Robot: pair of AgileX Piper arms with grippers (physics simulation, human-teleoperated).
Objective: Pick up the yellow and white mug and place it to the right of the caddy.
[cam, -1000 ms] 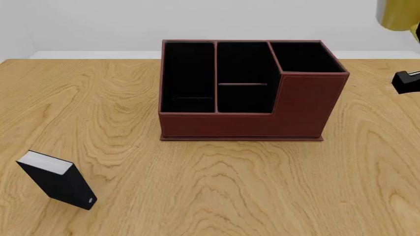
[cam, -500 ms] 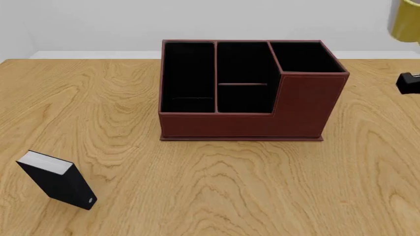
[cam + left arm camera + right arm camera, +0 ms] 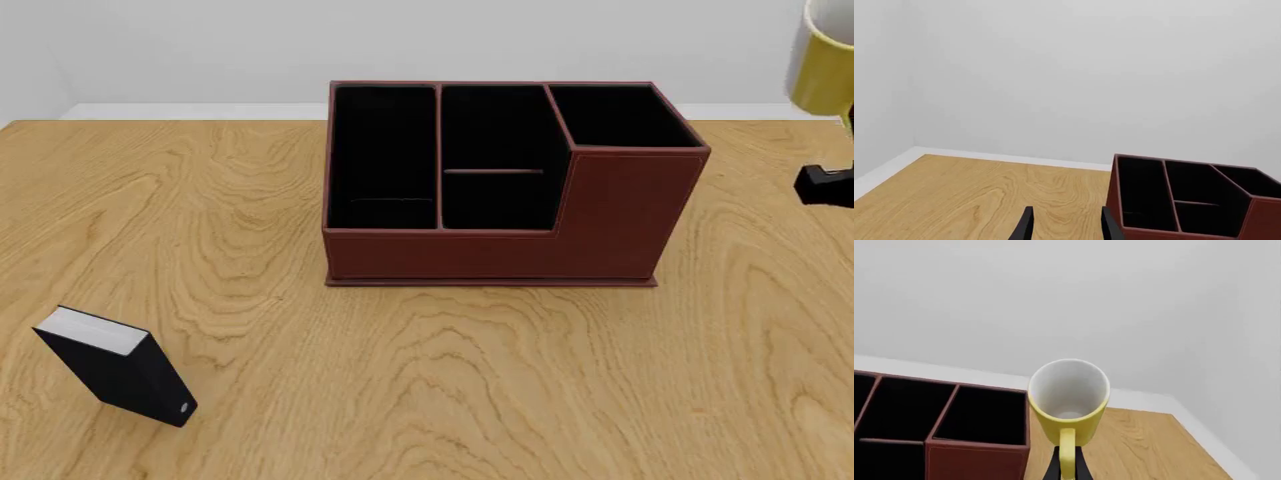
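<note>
- While the right pincer [image 3: 1066, 471] grips the mug [image 3: 1069, 400] by its handle, aloft right of the caddy [image 3: 507, 190], lowering to the tabletop [image 3: 467, 380] comes next.
- Left pincer [image 3: 1063, 224]: apart, idle.

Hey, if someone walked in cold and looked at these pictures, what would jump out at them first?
First, the large reddish-brown leather-look caddy with black compartments, mid-table. Next, the small yellow mug with a white inside, held by its handle in the right tool up off the wooden table, right of the caddy's tall end. Last, a small black block with a white edge near the front left.
</note>
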